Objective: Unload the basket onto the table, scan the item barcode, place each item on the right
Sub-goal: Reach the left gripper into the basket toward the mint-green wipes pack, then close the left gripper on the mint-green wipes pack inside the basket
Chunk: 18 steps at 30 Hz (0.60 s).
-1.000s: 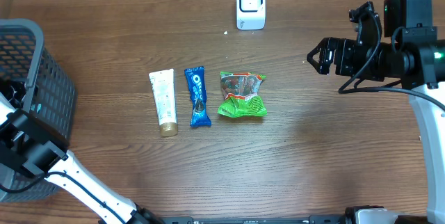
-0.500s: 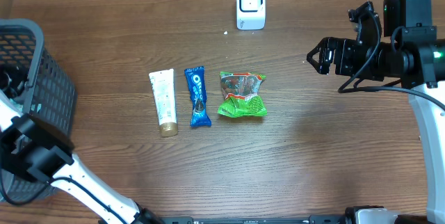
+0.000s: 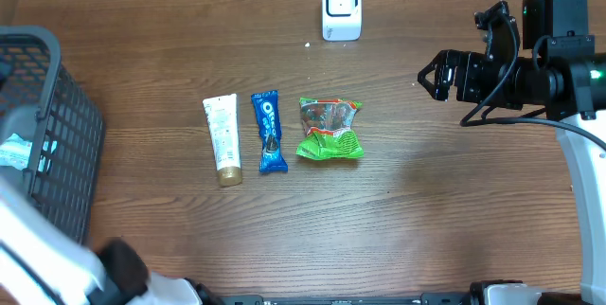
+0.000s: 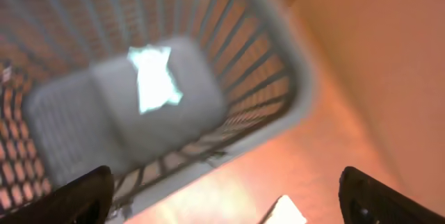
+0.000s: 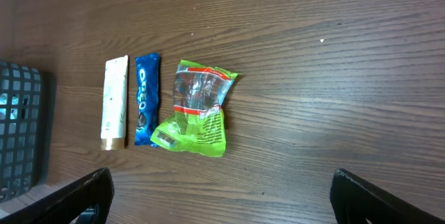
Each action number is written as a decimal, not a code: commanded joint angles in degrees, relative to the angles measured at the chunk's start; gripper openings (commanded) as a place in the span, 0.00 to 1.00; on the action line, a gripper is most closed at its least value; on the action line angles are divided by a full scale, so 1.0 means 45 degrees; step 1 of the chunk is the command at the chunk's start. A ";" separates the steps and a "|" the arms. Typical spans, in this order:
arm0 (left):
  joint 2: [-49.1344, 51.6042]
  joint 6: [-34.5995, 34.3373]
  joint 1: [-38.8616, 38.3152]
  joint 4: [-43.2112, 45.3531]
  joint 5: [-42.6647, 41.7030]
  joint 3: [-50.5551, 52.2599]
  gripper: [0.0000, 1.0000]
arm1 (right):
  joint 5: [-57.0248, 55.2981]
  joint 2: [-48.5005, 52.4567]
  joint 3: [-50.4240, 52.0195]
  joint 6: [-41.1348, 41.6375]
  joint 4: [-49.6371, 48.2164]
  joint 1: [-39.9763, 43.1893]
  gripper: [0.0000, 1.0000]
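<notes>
"Fingers [image 4: 83, 196], left gripper [image 4: 224, 175]: report."

"Spread wide, empty. I have pulled back from the basket [image 4: 306, 85]. The white packet [image 4: 154, 78] lies ahead of them on its floor, released."

"Consequence?"

"I judge that item finished. Toothpaste tube [image 3: 222, 139], Oreo pack [image 3: 269, 132] and green bag [image 3: 329, 128] wait ahead of my right gripper [image 5: 222, 175], likewise spread and empty; scanner [image 3: 341, 7] beyond them."

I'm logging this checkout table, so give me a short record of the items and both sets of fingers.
scanner: white, far edge
middle row: cream tube, Oreo pack, green snack bag
basket: left edge, pale packet inside
left fingers: open, empty, above basket
right fingers: open, empty, at the right
</notes>
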<state>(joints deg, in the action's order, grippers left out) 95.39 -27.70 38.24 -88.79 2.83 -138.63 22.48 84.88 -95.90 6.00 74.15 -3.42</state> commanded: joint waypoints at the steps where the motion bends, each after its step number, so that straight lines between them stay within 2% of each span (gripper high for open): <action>1: -0.2084 0.0695 -0.0005 0.0651 -0.1005 -0.0053 0.95 | 0.0024 0.0015 -0.0262 -0.0019 -0.0068 -0.0034 1.00; 6: -0.3978 0.2293 -0.0005 0.2419 -0.2730 -0.0053 0.97 | 0.0029 0.0015 -0.0262 -0.0019 -0.0063 -0.0034 1.00; 10: -0.4857 0.2798 -0.0005 0.3725 -0.3687 -0.0112 0.98 | 0.0029 0.0015 -0.0262 -0.0019 -0.0053 -0.0034 1.00; 18: -0.4274 0.3497 -0.0005 0.5644 -0.7033 -0.1428 1.00 | 0.0029 0.0015 -0.0262 -0.0015 0.0238 -0.0034 1.00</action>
<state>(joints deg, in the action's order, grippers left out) 73.12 -14.59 38.22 -65.91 -19.25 -142.26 22.50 84.88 -95.90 6.00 74.87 -3.42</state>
